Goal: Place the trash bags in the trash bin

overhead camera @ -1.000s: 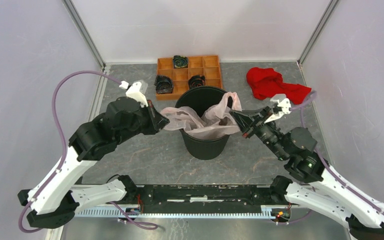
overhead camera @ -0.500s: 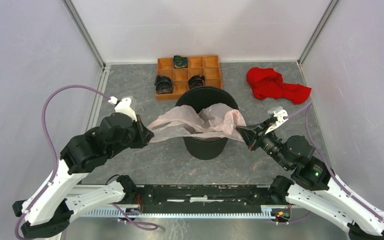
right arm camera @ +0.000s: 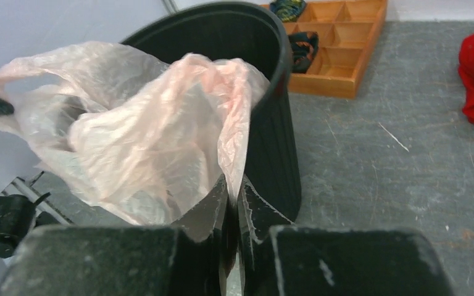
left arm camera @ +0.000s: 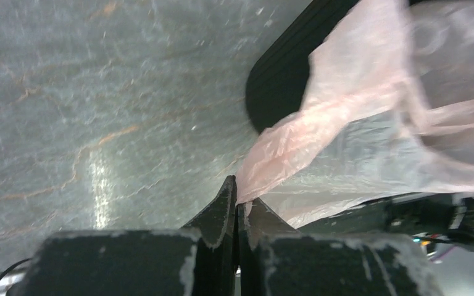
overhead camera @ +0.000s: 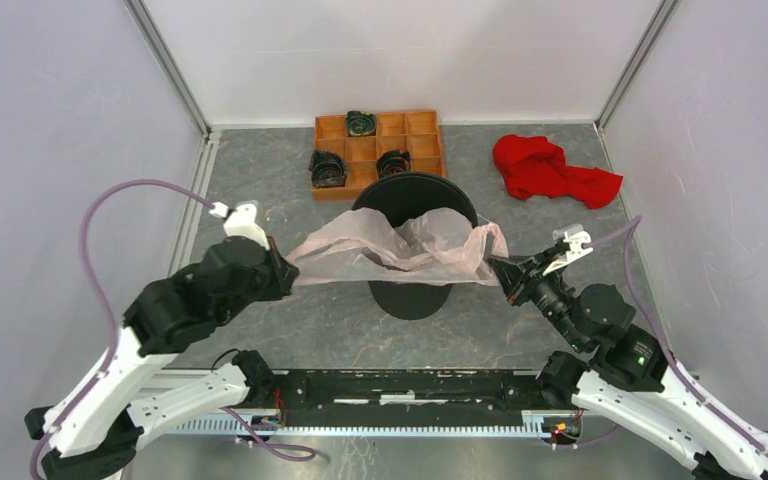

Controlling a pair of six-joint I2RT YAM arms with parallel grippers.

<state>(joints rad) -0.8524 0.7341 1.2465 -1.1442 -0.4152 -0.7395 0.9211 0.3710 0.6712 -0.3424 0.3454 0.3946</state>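
Observation:
The pale pink translucent trash bag (overhead camera: 400,252) is stretched wide above the near rim of the round black trash bin (overhead camera: 415,195). My left gripper (overhead camera: 282,271) is shut on the bag's left edge, left of the bin. My right gripper (overhead camera: 497,268) is shut on its right edge, right of the bin. In the left wrist view the closed fingertips (left arm camera: 229,191) pinch the pink film (left arm camera: 339,117) beside the bin (left arm camera: 278,80). In the right wrist view the gripper (right arm camera: 234,188) clamps the film (right arm camera: 142,135) in front of the bin's wall (right arm camera: 278,142). The bag's middle sags into the bin's mouth.
An orange compartment tray (overhead camera: 421,130) with black coiled items stands behind the bin. A bright red cloth (overhead camera: 545,168) lies at the back right. White enclosure walls stand on both sides and at the back.
Both grippers have moved outward and toward the near edge, pulling the bag from a bunched shape over the bin into a wide taut sheet. The bin still stands upright.

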